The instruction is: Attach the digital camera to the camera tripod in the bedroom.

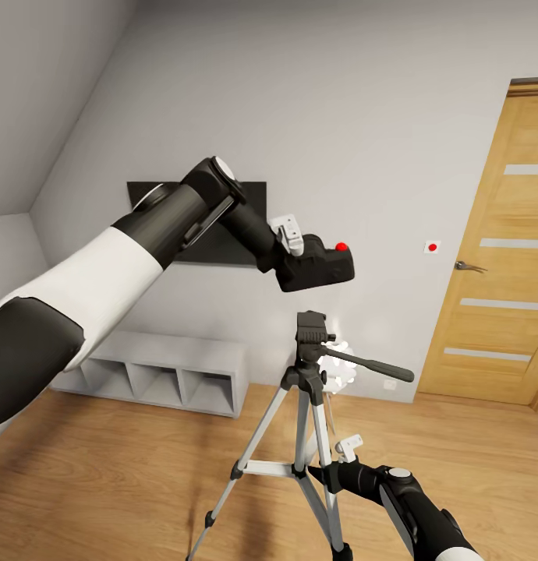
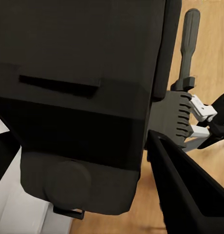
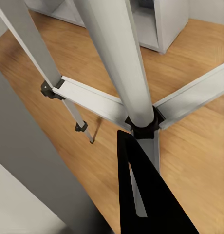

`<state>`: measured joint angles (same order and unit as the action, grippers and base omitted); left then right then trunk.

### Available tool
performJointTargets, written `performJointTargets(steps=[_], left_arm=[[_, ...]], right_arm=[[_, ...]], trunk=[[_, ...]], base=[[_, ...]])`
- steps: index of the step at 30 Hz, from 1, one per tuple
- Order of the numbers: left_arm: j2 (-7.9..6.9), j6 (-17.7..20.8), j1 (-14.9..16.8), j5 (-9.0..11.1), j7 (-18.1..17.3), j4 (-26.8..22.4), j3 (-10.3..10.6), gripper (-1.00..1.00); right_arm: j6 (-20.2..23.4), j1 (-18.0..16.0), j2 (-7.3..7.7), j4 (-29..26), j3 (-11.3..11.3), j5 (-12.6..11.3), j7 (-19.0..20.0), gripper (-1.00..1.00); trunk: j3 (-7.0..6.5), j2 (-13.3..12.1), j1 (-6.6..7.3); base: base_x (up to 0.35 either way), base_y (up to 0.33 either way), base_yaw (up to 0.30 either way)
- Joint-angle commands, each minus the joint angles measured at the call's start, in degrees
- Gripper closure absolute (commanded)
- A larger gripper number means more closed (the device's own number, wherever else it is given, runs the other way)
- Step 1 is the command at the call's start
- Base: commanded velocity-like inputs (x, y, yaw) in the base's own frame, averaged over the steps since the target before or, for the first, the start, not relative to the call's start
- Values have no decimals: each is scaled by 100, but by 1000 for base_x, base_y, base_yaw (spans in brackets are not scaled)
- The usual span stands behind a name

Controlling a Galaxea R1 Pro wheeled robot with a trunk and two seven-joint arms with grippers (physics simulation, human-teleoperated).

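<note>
My left gripper point(image 1: 300, 251) is clamped on the digital camera point(image 1: 320, 267), fingers either side of the body, red dot up. I'm holding it raised and roughly in line with the camera tripod point(image 1: 306, 436), above the pan head point(image 1: 311, 327) w/ clear air between, so I judge I can line up before lowering; they're not touching yet. In the left wrist view the camera's dark body point(image 2: 78, 102) sits right against the lens, and past its edge I see the pan head point(image 2: 176, 117) and its handle point(image 2: 189, 36) below, i.e. the target's roughly under the load.

My right gripper point(image 1: 343, 460) is low at the tripod's centre column point(image 3: 124, 63), near the leg braces point(image 3: 92, 100). Looks like it's there to steady the stand while the other arm works, but I can't tell if its jaws are closed on the column or just beside it.

Tripod stands on the wood floor point(image 1: 105, 483) in the bedroom, black TV point(image 1: 253, 191) on the wall behind, door point(image 1: 503, 257) to the right.
</note>
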<state>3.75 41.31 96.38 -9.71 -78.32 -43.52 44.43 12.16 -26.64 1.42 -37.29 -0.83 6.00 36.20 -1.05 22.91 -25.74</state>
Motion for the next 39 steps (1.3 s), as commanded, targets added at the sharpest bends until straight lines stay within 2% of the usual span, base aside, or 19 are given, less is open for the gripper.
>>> performJointTargets(steps=[1,7,12,16,28,39], left_arm=[[3,43,4,-42,-50,-1,-2,100],[5,64,4,-11,-37,22,201,100],[28,108,4,14,-47,82,476,100],[35,132,4,19,-66,197,558,100],[136,576,4,14,-78,317,687,100],[185,623,4,9,-78,314,709,100]], right_arm=[[-3,8,-2,117,4,349,-113,100],[-3,9,-2,117,4,349,-113,100],[-8,9,-2,116,4,347,-113,100],[-8,6,-2,117,4,344,-113,100],[-8,8,-2,117,4,346,-113,100],[-11,9,-2,116,4,346,-113,100]], trunk=[[6,0,-4],[6,0,-4],[6,0,-4],[6,0,-4],[6,0,-4],[6,0,-4]], base=[[0,0,0],[0,0,0],[0,0,0],[0,0,0],[0,0,0],[0,0,0]])
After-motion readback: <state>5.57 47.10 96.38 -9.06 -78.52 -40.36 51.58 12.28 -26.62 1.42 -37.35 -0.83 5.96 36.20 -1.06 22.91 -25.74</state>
